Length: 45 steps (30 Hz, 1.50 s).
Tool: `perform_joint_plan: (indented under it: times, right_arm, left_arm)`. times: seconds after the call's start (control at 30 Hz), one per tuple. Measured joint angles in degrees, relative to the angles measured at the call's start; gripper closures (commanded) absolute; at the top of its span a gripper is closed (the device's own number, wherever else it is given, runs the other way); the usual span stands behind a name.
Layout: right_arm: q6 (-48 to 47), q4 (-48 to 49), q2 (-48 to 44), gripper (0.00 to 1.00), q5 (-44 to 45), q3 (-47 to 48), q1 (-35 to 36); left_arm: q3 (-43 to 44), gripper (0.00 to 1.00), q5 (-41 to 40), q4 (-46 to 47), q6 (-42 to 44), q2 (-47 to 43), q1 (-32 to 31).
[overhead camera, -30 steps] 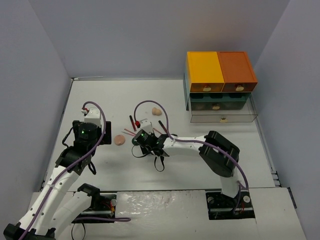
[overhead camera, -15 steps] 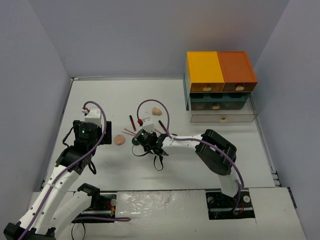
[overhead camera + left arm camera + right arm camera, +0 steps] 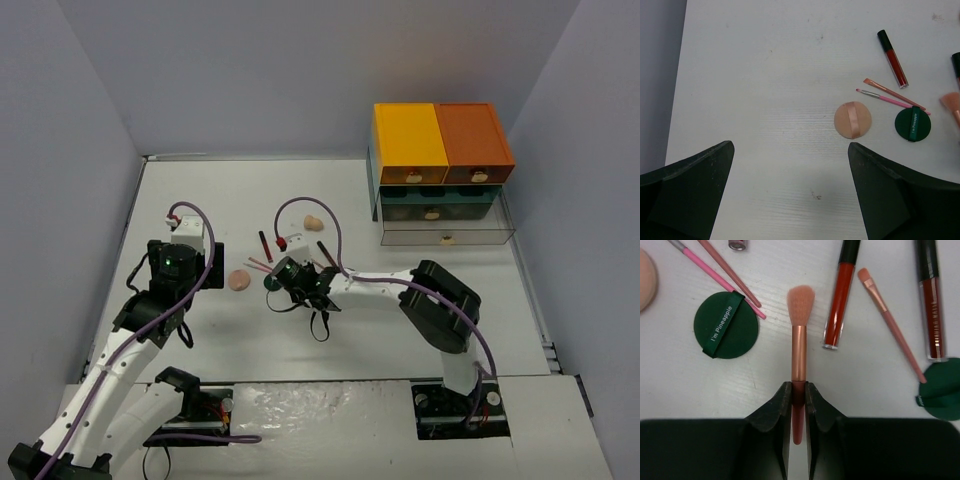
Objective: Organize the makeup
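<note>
top view: right gripper [image 3: 284, 274] sits low at mid-table; left gripper [image 3: 205, 270] hangs beside a peach puff [image 3: 238, 280]. left wrist: jaws spread wide, holding nothing, above the table [image 3: 765, 75]. right wrist: jaws pinched on the handle of a peach-bristled brush [image 3: 799, 340], which lies between a green puff [image 3: 726, 325] and a red gloss tube [image 3: 840, 295]

Ahead of the left gripper [image 3: 790, 150] the table [image 3: 765, 60] is bare out to the left wall [image 3: 660, 75]. The peach puff [image 3: 853, 119] lies just right of that lane. Mid-table is crowded: only narrow gaps part the big brush [image 3: 801, 315] from the green puff [image 3: 726, 325] and a red tube [image 3: 840, 300], with thin brushes [image 3: 890, 325] lying among them. The right arm [image 3: 375, 287] crosses the near middle, and the drawer unit [image 3: 440, 175] fills the far right corner
</note>
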Motion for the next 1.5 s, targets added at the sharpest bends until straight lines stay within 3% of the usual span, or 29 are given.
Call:
perform_joint_plan:
  times: [0.23,0.47,0.63,0.83,0.9,0.93,0.97,1.0,1.1,1.33,1.5]
  right_arm:
    - [-8.74,-3.44,-19.04,1.00,-0.69,0.84,-6.14]
    - [-17.37,-7.11,-32.28,1.00,-1.95,-0.71,-27.98]
    - [-19.11,-10.26,-34.33,1.00,-5.61,-3.18,-38.12]
    - [-18.60,-11.13,-30.52,0.99,-11.45,-3.31,-46.39]
    - [-18.30,-11.12,-28.60,0.89,-12.20,-3.29,-47.61]
    - [-18.17,-11.17,-27.59,0.80,-12.56,-3.25,-47.92]
    - [-18.04,-11.23,-26.66,0.77,-12.83,-3.15,-48.07]
    - [-17.88,-11.27,-25.84,0.67,-13.06,-2.99,-48.20]
    - [-17.50,-11.59,-24.47,0.49,-14.03,-2.22,-48.23]
    - [-18.99,-11.60,-25.95,0.44,-18.04,0.48,-47.29]
    - [-23.18,-11.64,-29.96,0.46,-22.59,0.70,-40.52]
  left_arm:
    - [0.00,0.03,0.05,0.02,0.17,0.13,0.00]
    - [0.00,0.03,0.41,0.02,0.21,0.23,0.00]
    - [0.00,0.03,0.46,0.02,0.21,0.23,0.00]
    - [0.00,0.03,0.46,0.02,0.24,0.23,0.00]
    - [0.00,0.03,0.46,0.02,0.24,0.18,0.00]
    - [0.00,0.03,0.46,0.01,0.24,0.14,0.00]
    - [0.00,0.03,0.46,0.02,0.23,0.08,0.00]
    - [0.00,0.03,0.46,0.00,0.21,0.00,0.00]
    - [0.00,0.03,0.46,0.02,0.24,-0.23,0.00]
    - [0.00,0.03,0.46,0.02,0.29,-0.25,0.00]
    - [0.00,0.03,0.47,0.02,0.53,-0.14,0.00]
